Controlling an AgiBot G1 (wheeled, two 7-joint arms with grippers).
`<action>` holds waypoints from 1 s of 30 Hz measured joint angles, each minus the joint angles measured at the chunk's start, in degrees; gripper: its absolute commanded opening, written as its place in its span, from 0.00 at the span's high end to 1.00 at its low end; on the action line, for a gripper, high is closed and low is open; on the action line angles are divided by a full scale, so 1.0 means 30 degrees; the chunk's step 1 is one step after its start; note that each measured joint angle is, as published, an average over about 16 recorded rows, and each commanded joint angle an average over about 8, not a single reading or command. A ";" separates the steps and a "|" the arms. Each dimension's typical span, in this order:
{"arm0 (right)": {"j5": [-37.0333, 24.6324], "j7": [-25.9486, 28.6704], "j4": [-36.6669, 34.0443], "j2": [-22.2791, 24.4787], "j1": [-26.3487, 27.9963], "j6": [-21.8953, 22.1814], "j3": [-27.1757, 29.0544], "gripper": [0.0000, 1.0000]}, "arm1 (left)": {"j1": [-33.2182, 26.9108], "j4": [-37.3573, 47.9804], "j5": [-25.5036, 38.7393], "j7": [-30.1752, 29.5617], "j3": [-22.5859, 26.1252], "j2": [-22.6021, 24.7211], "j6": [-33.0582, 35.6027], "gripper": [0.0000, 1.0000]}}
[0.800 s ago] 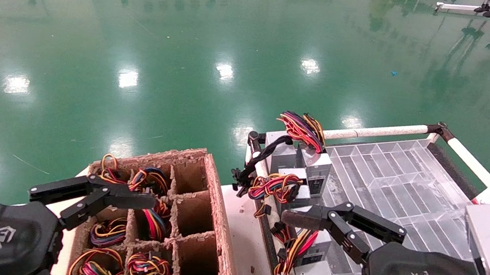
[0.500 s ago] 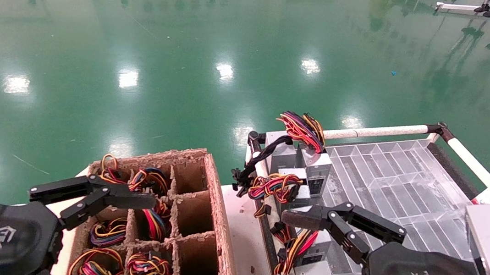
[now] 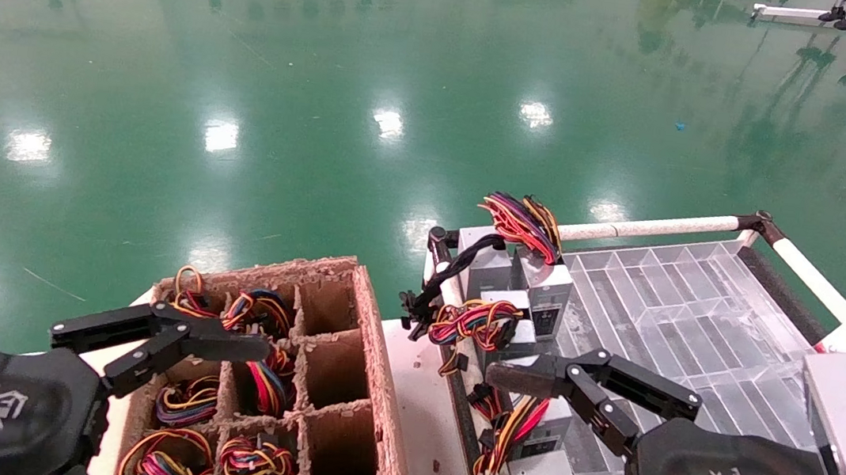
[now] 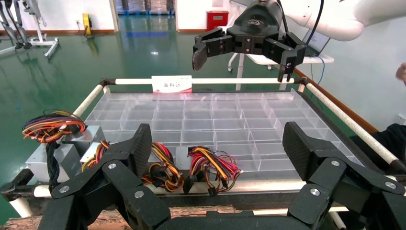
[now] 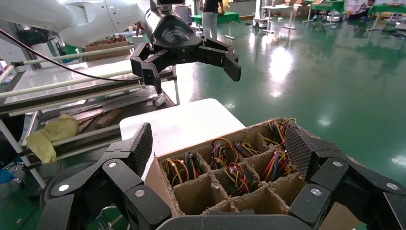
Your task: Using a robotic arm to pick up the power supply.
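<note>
Brown pulp-cardboard divider box [image 3: 369, 359] sits on the left part of the white bench [image 3: 422, 421], and most of its cells on the left side are stuffed with looped red, yellow, orange and black wires; the column of cells along its right wall looks bare. The left end effector [image 3: 160, 339] hangs over the near-left cells of that box, fingers spread wide apart with nothing between them.

Just off the bench's right edge there's a clear plastic compartment tray [image 3: 689, 316] inside a white tube frame [image 3: 655, 226]. The grey power supply [image 3: 549, 288] units stand lined up along the tray's left edge, from the far-left corner toward the near side, wire bundles sticking out on top. The right end effector [image 3: 586, 380] hovers above that row around the middle of the tray's left edge, fingers also wide apart, not touching any unit.

Both wrist views show each pair of fingers splayed.
</note>
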 measured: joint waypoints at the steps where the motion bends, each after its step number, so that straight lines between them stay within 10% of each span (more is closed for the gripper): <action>1: 0.0000 0.0000 0.0000 0.0000 0.0000 0.0000 0.0000 0.00 | 0.0000 0.0000 0.0000 0.0000 0.0000 0.0000 0.0000 1.00; 17: -0.1180 -0.0421 -0.1032 -0.0649 -0.0135 0.0333 -0.0628 0.00 | -0.0003 0.0007 -0.0001 0.0003 0.0003 0.0001 0.0003 1.00; 30: -0.5376 -0.2201 -0.5045 -0.4177 0.1947 0.0502 -0.3112 0.00 | -0.0008 0.0013 -0.0005 0.0008 0.0012 -0.0001 0.0004 1.00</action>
